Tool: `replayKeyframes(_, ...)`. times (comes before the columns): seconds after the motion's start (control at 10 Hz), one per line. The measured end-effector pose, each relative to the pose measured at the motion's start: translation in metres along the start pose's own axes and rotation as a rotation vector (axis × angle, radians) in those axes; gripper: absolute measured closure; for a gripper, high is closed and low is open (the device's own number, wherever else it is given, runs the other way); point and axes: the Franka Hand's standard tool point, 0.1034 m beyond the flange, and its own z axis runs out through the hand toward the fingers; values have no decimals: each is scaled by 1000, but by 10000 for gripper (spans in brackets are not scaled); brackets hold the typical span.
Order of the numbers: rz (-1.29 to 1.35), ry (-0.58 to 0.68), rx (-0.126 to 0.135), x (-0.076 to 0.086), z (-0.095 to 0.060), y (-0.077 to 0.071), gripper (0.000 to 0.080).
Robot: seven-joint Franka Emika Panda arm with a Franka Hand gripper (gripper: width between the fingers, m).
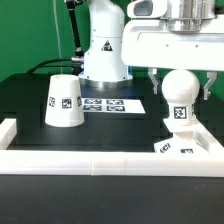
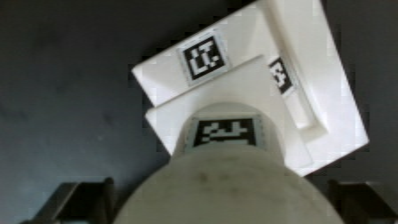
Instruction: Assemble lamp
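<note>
Bulb [image 1: 180,96] is clamped by the tool [image 1: 180,82] at right of frame, above the base [image 1: 178,148]; shade [image 1: 65,101] is seen at left on the worktop [image 1: 110,135].

Black tabletop [image 1: 30,105], upright cone shade [image 1: 64,103], flat marker board [image 1: 112,103] just beside, angular base [image 1: 178,148], white border rail [image 1: 100,160]

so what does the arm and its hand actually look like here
The arm is glossy white with rounded casings and grey trim near the wrist. Its hand ends in two light grey fingers; in the wrist view they show as ridged dark blocks. A black cable and a warning-triangle label are clearly visible on it.
</note>
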Motion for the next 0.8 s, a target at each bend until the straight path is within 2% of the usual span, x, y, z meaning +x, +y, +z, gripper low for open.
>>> replayKeyframes(0.3,326,-44,25,-4,0,-2,223)
replayKeyframes(0.4,446,-65,22,-6,-1,-3,223)
replayKeyframes(0.6,591,-109,-9,-11,1,-5,223)
replayKeyframes(0.8,761,-147,-22,-12,3,-10,223)
